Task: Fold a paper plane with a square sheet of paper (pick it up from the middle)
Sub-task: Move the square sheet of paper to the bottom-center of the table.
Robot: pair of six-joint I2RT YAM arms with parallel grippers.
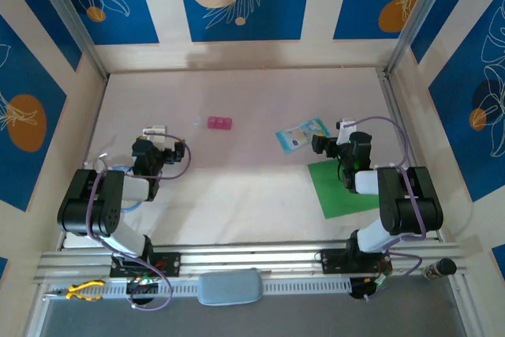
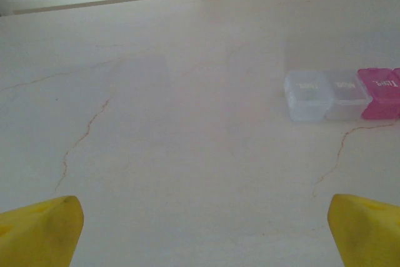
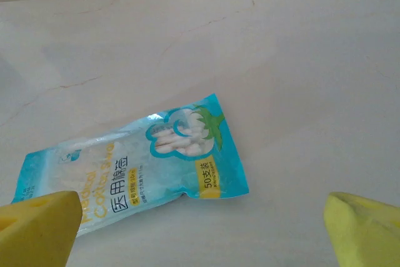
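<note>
The square sheet of paper lies flat on the table, just nearward of the pale blue packet and partly under the right arm. It looks featherlight, limp and easily creased, so a gentle pinch at its middle should suit. The right end effector hangs spread wide over the packet. The left end effector, equally spread, is well left of it. The sealed packet pictures cotton swabs. Left of the packet, the pill box has its lids shut, and its clear cells look empty.
</note>
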